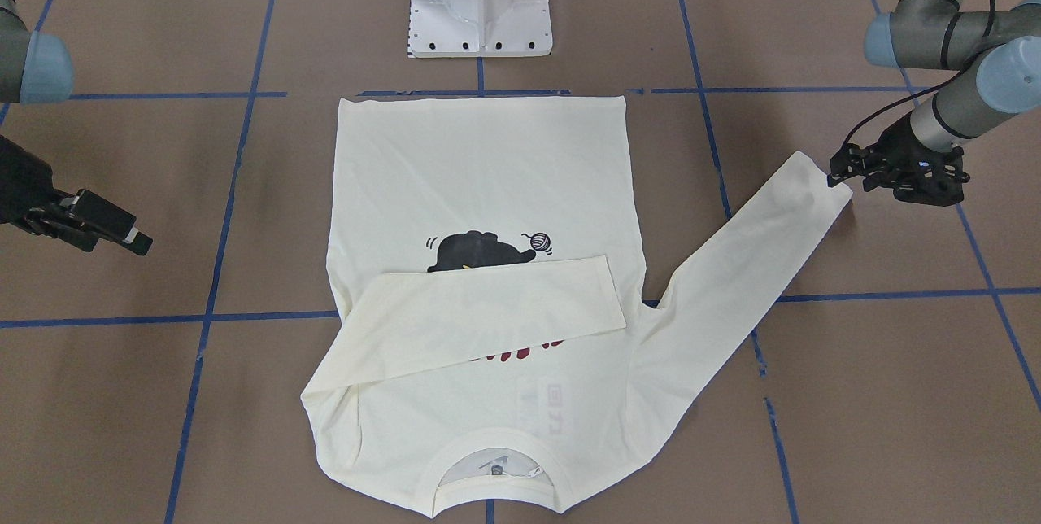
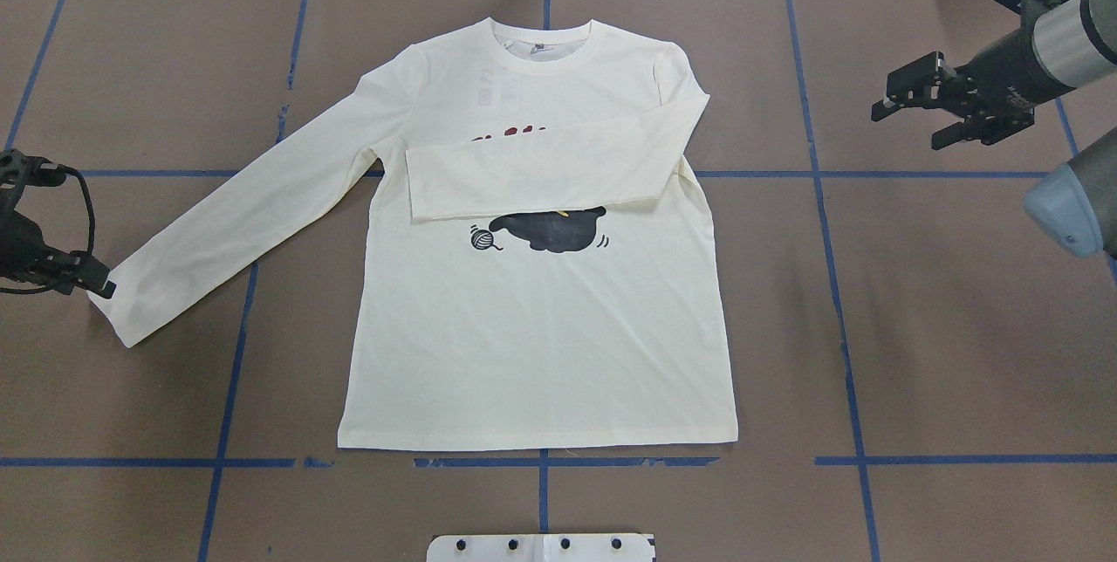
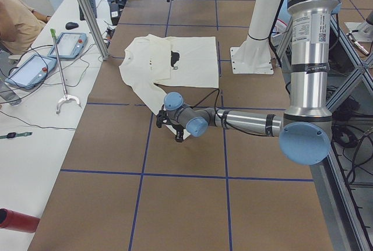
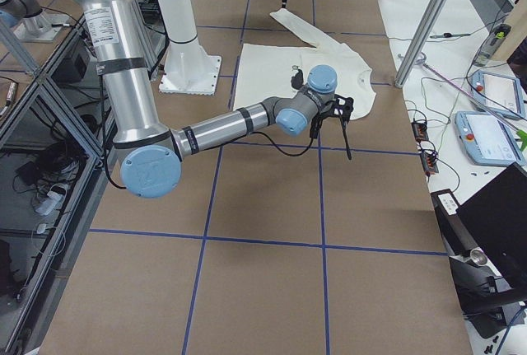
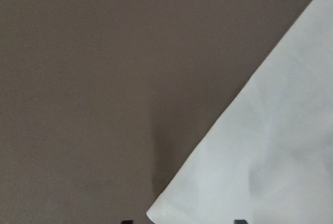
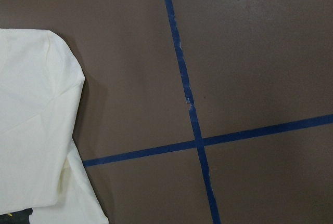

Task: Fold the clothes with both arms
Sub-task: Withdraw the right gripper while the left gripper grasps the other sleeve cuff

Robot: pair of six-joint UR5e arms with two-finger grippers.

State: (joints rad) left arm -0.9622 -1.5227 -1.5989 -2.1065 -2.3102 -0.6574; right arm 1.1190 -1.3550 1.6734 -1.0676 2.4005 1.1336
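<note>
The cream long-sleeved T-shirt (image 2: 541, 335) lies flat and print side up, with the collar away from the robot. One sleeve (image 2: 541, 174) is folded across the chest over part of the black cat print. The other sleeve (image 2: 244, 213) stretches out towards my left arm. My left gripper (image 2: 92, 284) sits low at that sleeve's cuff (image 5: 260, 156). Its fingertips stand apart in the left wrist view, with the cuff corner between them. My right gripper (image 2: 912, 119) is open and empty above bare table beside the shirt's shoulder (image 6: 31, 130).
The white pedestal base (image 1: 480, 3) stands just beyond the shirt's hem. Blue tape lines (image 6: 195, 141) cross the brown table. A side bench with tablets (image 3: 35, 64), cables and a seated person runs along the far edge.
</note>
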